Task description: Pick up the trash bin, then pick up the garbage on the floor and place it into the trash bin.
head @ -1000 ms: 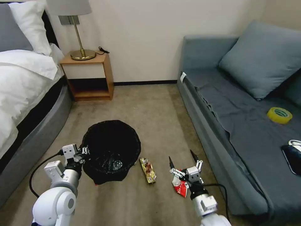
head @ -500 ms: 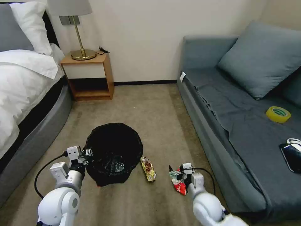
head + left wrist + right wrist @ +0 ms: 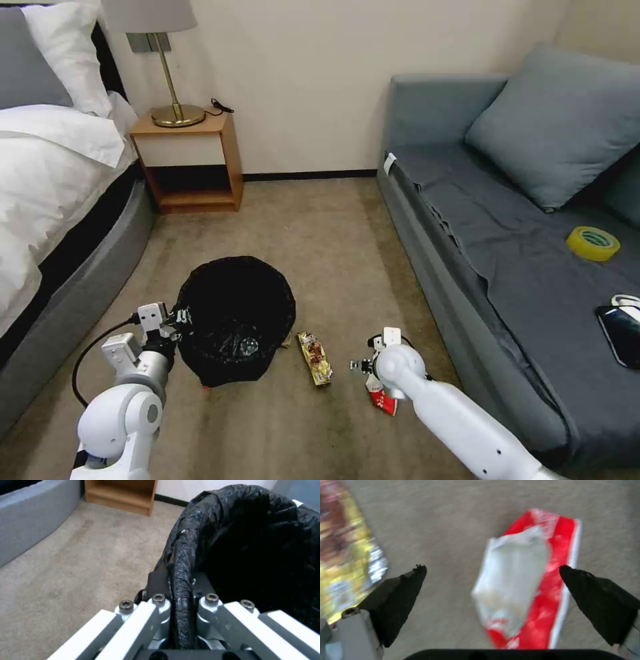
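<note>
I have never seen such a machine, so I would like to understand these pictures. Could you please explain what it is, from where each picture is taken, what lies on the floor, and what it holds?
This is a wheeled robot with two arms in a bedroom. One picture comes from a camera on its head, looking down at the carpet. The other two come from cameras on its wrists.

The left gripper is shut on the rim of the trash bin, which is lined with a black bag; the left wrist picture shows the rim pinched between its fingers.

The right gripper is open, poised above a red-and-white wrapper on the carpet. A yellow snack wrapper lies between that wrapper and the bin.

On the sofa sits a roll of yellow tape.
</note>
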`<state>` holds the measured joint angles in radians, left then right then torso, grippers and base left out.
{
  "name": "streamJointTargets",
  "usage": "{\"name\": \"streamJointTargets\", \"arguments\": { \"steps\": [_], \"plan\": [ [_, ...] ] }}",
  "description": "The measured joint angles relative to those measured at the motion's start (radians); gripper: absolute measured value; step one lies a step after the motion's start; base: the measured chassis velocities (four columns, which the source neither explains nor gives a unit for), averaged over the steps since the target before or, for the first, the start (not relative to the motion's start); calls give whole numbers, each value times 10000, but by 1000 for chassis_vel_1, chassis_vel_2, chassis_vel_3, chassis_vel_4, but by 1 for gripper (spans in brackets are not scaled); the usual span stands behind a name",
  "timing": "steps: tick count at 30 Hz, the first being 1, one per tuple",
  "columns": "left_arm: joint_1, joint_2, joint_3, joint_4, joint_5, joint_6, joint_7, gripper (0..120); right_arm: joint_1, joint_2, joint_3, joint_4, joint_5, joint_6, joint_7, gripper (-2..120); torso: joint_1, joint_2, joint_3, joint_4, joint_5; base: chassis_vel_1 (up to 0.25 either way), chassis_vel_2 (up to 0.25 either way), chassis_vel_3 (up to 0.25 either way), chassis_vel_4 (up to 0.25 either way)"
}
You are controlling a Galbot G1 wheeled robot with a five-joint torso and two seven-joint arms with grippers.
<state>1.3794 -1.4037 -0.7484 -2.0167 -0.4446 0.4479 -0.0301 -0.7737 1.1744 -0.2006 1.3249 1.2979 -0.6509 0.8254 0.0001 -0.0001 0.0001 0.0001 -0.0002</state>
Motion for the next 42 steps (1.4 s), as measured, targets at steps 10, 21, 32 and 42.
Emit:
{"name": "streamJointTargets", "arguments": {
  "steps": [10,21,32,42],
  "plan": [
    [-92,42,-11,178,-3,-92,52,5,-173,-14,539,-958,-1075,-9,-870,100,0,0,-1,-2,0,0,0,0,0],
    [-82,56,-45,242,1,-144,68,5,-184,210,585,-1507,-1624,95,-1685,92,0,0,-1,-1,1,0,0,0,0],
    [-41,66,-163,310,-23,-236,137,5,-216,452,471,-1885,-2061,212,-2021,50,-1,3,-3,-1,-3,0,0,0,0],
    [-18,121,-224,282,-72,-241,143,5,-262,554,463,-1886,-2249,369,-2187,15,-2,3,-2,3,5,0,0,0,0]
  ]
}}
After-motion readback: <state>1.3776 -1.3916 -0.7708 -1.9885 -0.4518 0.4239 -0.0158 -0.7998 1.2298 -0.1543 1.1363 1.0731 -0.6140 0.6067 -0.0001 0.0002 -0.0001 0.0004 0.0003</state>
